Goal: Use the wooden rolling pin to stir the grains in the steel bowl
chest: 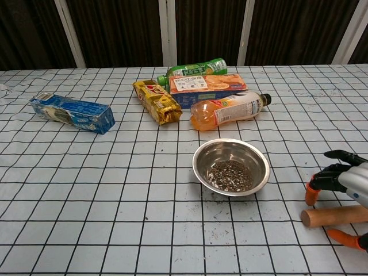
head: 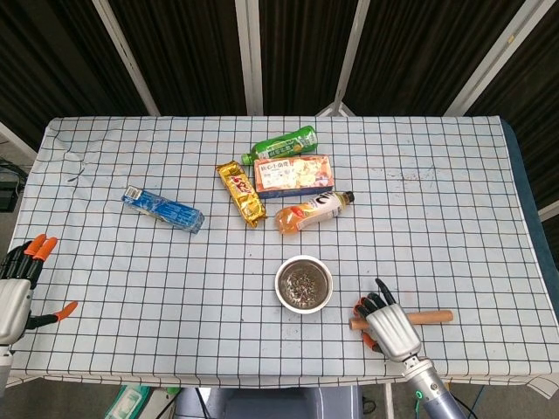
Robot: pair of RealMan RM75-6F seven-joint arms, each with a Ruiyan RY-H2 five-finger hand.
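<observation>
Rolling pin: the wooden rolling pin (head: 419, 318) lies flat on the checked desk (head: 454, 201), near its front edge and to the right of the steel bowl; in the chest view (chest: 339, 216) its rounded left end shows at the right border
Right hand: the right hand (head: 389, 320) sits over the left part of the pin, back of the hand up, dark fingers (chest: 332, 171) with orange tips curved down on the far side and the thumb on the near side; the fingers straddle the pin but are not closed on it
Left hand: the left hand (head: 16, 288) hangs off the front left corner of the desk, fingers apart, holding nothing
Steel bowl: the steel bowl (head: 304, 283) stands upright in the front middle of the desk, a thin layer of dark grains (chest: 230, 175) in its bottom
Behind the bowl: an orange drink bottle (head: 313, 212) on its side, an orange box (head: 293, 174), a green bottle (head: 280, 144), a gold snack pack (head: 240, 193)
Far left: a blue packet (head: 162, 209), well apart from the rest
</observation>
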